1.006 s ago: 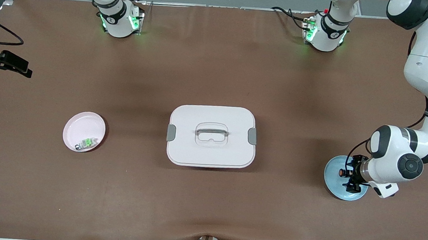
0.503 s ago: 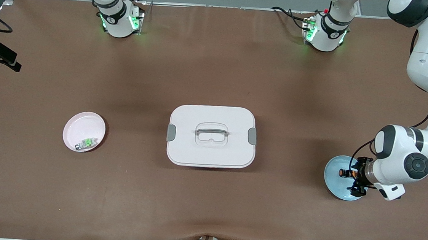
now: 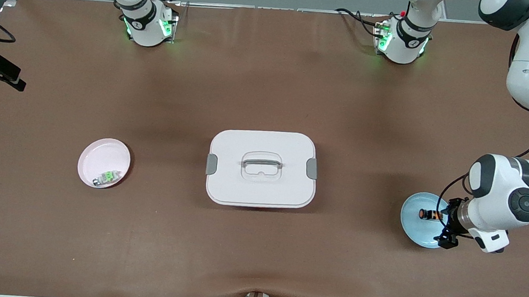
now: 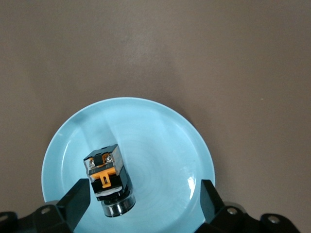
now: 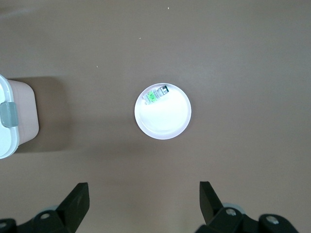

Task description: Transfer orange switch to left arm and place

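Fingers [image 4: 77,201] of the left gripper [image 3: 447,226] are standing wide apart, gripping nothing, and hanging over the edge of the blue plate [image 3: 411,228] at the left arm's end of the table. Lying on that plate is the orange switch [image 3: 425,213], between the spread fingers in the left wrist view but touched by neither. That wrist view is showing what the front view cannot: the switch's black body with an orange clip and two screw terminals at one end and a rounded silvery cap at the other, its long axis lying flat on the plate. In the front view the switch is only a small dark cylinder, its long axis running along the table's length toward the box [image 3: 261,168]. The box is sitting closed, well apart from the blue plate, in the middle of the table. Past it lies a pink plate [image 3: 99,154] carrying a small green and silver component [image 3: 106,178]. The right gripper [image 5: 143,206] is waiting high over the table near that pink plate, its fingers also spread wide and empty; the front view is showing only dark hardware at its edge.
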Robot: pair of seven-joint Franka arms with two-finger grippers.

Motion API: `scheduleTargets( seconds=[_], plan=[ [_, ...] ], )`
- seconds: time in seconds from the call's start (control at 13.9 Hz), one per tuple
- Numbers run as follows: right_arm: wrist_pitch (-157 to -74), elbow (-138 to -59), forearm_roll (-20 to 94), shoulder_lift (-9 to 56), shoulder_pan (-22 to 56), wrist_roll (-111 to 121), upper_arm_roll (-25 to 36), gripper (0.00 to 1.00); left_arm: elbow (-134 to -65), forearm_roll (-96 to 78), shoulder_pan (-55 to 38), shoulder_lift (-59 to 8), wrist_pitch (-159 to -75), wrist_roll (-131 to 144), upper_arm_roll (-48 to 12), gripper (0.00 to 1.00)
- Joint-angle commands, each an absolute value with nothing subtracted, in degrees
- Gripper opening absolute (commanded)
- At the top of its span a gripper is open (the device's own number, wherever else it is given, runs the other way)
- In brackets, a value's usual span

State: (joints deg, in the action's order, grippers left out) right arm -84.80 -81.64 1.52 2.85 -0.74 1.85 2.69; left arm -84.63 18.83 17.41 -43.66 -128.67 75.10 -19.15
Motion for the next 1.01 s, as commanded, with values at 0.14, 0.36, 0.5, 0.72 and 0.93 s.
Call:
scheduleTargets(
  seconds=[0.14,0.36,0.5,0.72,0.93],
  plan=[
    [-85.78,-83.41,2.46,1.41,-1.49,1.41,2.29,1.0,-88.76,17.24,12.33,-37.19,-128.06,65.76,-11.54,1.0],
    [-85.69,-83.41,2.46,1.41,-2.1,1.41,2.29,1.0,-90.78,11.44,8.97,-34.64,-128.06,57.34,-6.43,1.0],
    [-85.69,-83.41,2.46,1.41,-2.37,1.41,2.29,1.0,-92.89,10.99,8.53,-32.44,-128.06,49.79,-4.93,1.0],
    [-85.69,-83.41,2.55,1.49,-2.37,1.32,2.29,1.0,-95.18,10.99,3.27,-29.8,-128.06,43.35,0.59,1.0],
    [-85.69,-83.15,2.99,1.49,-2.37,1.32,2.29,1.0,-97.11,10.9,2.28,-26.99,-128.06,36.94,2.02,1.0]
  ],
)
